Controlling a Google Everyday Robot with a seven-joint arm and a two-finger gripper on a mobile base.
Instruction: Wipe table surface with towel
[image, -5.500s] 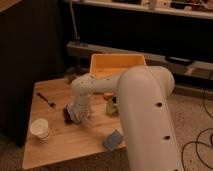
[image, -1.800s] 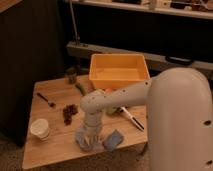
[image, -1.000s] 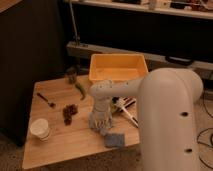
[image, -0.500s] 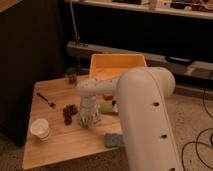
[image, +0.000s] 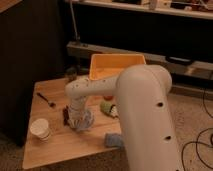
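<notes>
And there it was: the gripper claw (image: 80, 118) was down low on the wooden table (image: 55, 146), hanging straight under the white arm (image: 95, 87) that swept in from the robot's big pale body on the right of the view. The towel (image: 87, 123), a pale grey-blue bundle, sat right at the claw, bunched around its tip and spilling a little to its right, flat against the tabletop. The claw was shut, but whether it was pinching the cloth could not be told; the wrist and the towel hid it.

Just to the claw's left, almost touching, lay a small dark reddish item (image: 66, 115); what it was could not be made out. Further left and nearer the camera stood a white paper cup (image: 40, 128), upright and well apart from the claw. Beyond the claw and to its left lay a spoon (image: 48, 100) on bare wood. To the claw's right, close by, sat a green object (image: 106, 107) with something white against its far side. Nearer the camera and to the right, by the table's edge, lay a blue-grey pad (image: 114, 140). Far behind the claw, an orange bin (image: 118, 62) took up the table's back corner, with a dark jar (image: 71, 75) just beside its left wall.
</notes>
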